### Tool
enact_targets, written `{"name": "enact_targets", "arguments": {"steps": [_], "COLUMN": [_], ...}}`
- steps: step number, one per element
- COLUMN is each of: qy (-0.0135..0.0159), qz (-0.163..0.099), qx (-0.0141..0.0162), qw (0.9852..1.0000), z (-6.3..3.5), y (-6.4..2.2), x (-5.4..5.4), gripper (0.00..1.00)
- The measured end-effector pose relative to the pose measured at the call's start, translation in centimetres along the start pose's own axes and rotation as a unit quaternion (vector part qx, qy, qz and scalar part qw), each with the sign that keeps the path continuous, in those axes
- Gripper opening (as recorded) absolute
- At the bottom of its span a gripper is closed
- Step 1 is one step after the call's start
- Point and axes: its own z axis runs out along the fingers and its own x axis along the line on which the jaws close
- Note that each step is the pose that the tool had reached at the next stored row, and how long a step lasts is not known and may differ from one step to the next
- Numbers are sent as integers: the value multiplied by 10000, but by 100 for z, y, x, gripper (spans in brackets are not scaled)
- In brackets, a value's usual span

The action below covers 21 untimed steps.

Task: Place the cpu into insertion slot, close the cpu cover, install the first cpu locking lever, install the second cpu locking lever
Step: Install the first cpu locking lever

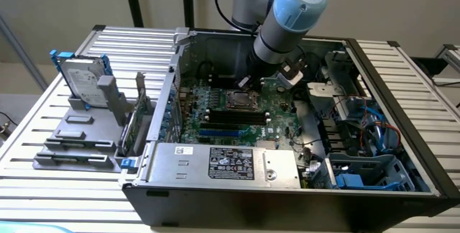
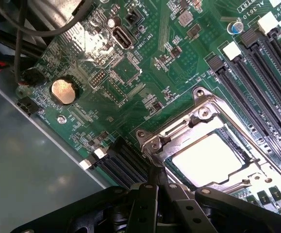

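An open black tower computer case (image 1: 302,203) lies on its side on a slatted grey metal table (image 1: 43,184), with the green motherboard (image 1: 215,131) facing up. The grey and light-blue robot arm (image 1: 287,18) reaches down into the case, and its black tool (image 2: 152,182) stands with its fingers drawn together into a narrow tip. In the wrist view that tip rests at one corner of the thin square silvery metal cpu cover (image 2: 198,114), holding nothing that can be made out.

The small flat square cpu with its silver-grey metal top (image 2: 207,158) lies flat in the square insertion slot with a silvery metal rim (image 2: 176,127), showing bright through the cover's large window; the cover is lying down over it. In the exterior view the socket (image 1: 239,99) sits near the middle of the board, just beside the long black memory slots (image 1: 237,117), whose long axis runs parallel to one socket edge. A long blue card slot (image 1: 219,134) lies beyond them.

On the board, white print reads "INT_USB2" next to a small upright port (image 2: 122,38), and "2009" near an edge. A round silver coin battery (image 2: 63,91) sits apart from the socket. The silver power supply box (image 1: 215,163) carries a black label with white text too small to read. On the exterior view's left a grey hard drive in a blue-handled bracket (image 1: 83,79) stands upright in a grey holder (image 1: 75,136).
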Motion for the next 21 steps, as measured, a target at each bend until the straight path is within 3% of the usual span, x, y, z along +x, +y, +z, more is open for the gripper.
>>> {"name": "enact_targets", "arguments": {"steps": [6,12,17,21], "qy": [-2,72,61,77], "qz": [-26,-77,-94,-110], "qx": [11,100,110,133], "qw": [10000,9999,9999,9998], "z": [6,6,-1,3], "y": [23,34,56,66], "x": [16,23,19,12], "gripper": [11,11,11,11]}}
